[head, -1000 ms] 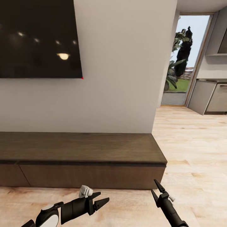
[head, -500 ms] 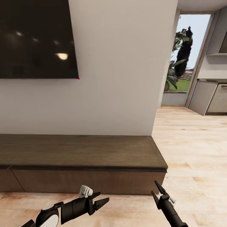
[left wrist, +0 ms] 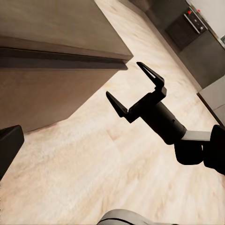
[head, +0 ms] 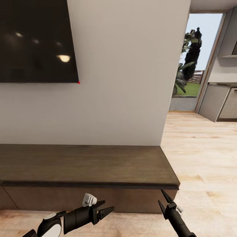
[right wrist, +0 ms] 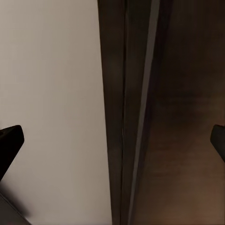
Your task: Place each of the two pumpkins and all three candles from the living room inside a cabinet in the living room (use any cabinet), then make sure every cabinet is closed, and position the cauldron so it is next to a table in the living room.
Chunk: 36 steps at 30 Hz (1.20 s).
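The long, low, dark brown cabinet (head: pixel 85 164) stands against the white wall, and its flat fronts (head: pixel 65 197) look shut. My left gripper (head: pixel 106 207) hovers open and empty over the floor just in front of it. Near the cabinet's right end my right gripper (head: pixel 163 198) points up, also open and empty. The left wrist view has the right gripper (left wrist: pixel 133 86) beside the cabinet's corner (left wrist: pixel 56 28). The right wrist view looks close at the cabinet's top edge (right wrist: pixel 136 117) between widely spread fingertips (right wrist: pixel 9 143). The pumpkins, candles and cauldron are out of view.
A large black TV (head: pixel 36 39) hangs on the wall above the cabinet. To the right, wood floor (head: pixel 204 158) runs toward a glass door (head: pixel 194 62) with plants outside and grey kitchen units (head: pixel 219 102).
The camera has moved closer to the cabinet and slightly right, so the cabinet sits lower and larger in the picture. Both arms hold the same pose.
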Tool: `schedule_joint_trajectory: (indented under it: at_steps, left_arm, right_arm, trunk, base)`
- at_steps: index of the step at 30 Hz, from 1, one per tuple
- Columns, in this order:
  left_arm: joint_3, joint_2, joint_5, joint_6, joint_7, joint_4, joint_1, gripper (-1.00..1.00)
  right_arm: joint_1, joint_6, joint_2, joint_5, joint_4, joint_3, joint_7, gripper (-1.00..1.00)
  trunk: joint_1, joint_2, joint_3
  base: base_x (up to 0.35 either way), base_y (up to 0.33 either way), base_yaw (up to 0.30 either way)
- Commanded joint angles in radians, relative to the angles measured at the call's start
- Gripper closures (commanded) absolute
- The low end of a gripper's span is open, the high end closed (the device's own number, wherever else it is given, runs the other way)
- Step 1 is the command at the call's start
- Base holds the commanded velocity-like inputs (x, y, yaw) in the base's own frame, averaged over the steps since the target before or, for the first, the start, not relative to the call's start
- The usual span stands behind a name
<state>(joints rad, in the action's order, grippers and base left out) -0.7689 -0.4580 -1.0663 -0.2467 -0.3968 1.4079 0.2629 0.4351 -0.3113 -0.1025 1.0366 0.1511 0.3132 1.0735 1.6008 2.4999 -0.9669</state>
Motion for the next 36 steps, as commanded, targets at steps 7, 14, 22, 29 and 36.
schedule_joint_trajectory:
  at_steps: [7, 14, 22, 29, 36]
  left_arm:
    - [-0.001, -0.001, -0.011, -0.006, 0.000, 0.000, 0.001, -1.00]
    - [-0.001, -0.001, -0.011, -0.006, 0.000, 0.000, 0.001, -1.00]
    - [-0.001, -0.001, -0.011, -0.006, 0.000, 0.000, 0.001, -1.00]
    - [-0.001, -0.001, -0.011, -0.006, -0.001, 0.000, 0.001, -1.00]
    - [-0.001, -0.001, -0.011, -0.006, -0.001, 0.000, 0.001, -1.00]
  right_arm:
    - [0.000, -0.010, 0.000, 0.010, -0.001, -0.003, 0.002, -1.00]
    - [0.001, -0.009, 0.000, 0.010, -0.001, -0.003, 0.001, -1.00]
    - [0.000, -0.009, 0.000, 0.010, -0.001, -0.003, 0.001, -1.00]
    - [0.000, -0.009, 0.000, 0.010, -0.001, -0.003, 0.001, -1.00]
    - [0.001, -0.010, 0.000, 0.010, -0.001, -0.002, 0.000, -1.00]
  trunk:
    - [0.000, 0.000, -0.001]
    - [0.000, 0.000, -0.001]
    - [0.001, 0.001, -0.009]
    - [0.002, 0.002, -0.020]
    - [0.003, 0.002, -0.032]
  base:
    - [0.130, 0.000, 0.000]
    - [0.135, 0.000, 0.000]
    - [0.014, 0.000, 0.000]
    - [0.002, 0.000, 0.000]
    - [0.000, 0.000, 0.000]
